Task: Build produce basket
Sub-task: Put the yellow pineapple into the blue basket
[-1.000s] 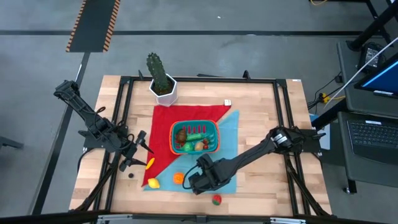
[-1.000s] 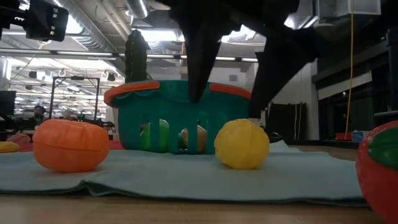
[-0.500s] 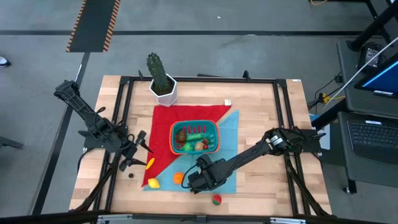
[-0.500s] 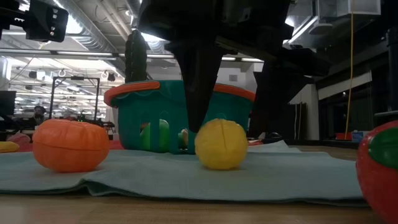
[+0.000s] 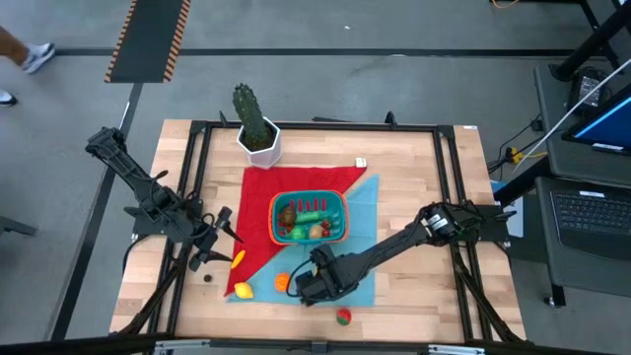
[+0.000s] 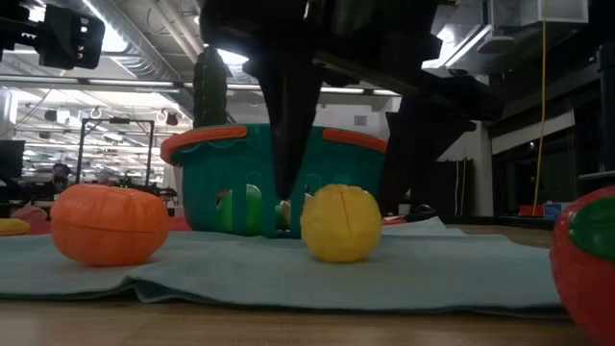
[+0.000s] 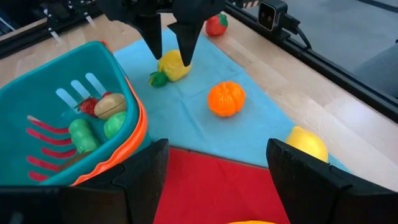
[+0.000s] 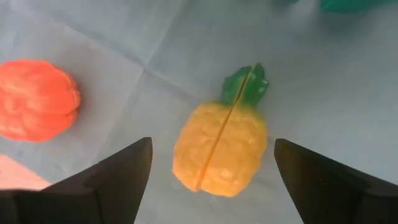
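Note:
The teal basket (image 5: 308, 217) with its orange-red rim stands on a red and a blue cloth and holds several pieces of produce (image 7: 99, 115). A yellow toy pineapple (image 8: 221, 149) lies on the blue cloth, nearer than the basket. My right gripper (image 5: 308, 286) is open above the pineapple and points down. One finger (image 6: 286, 144) stands on each side of the pineapple (image 6: 341, 223), with a gap to it in the right wrist view. An orange fruit (image 5: 283, 281) lies just to the left. My left gripper (image 5: 219, 242) waits open to the left of the basket.
A yellow lemon (image 5: 242, 290) and an orange-yellow piece (image 5: 237, 258) lie near the cloth's left corner. A red fruit (image 5: 343, 317) lies on bare wood by the near edge. The white cactus pot (image 5: 258, 138) stands at the far side. A black frame rims the table.
My right gripper has sunk a little around the pineapple, so its fingertips now stand lower beside it. The pineapple has shifted a short way along the cloth toward the orange fruit, then stayed put.

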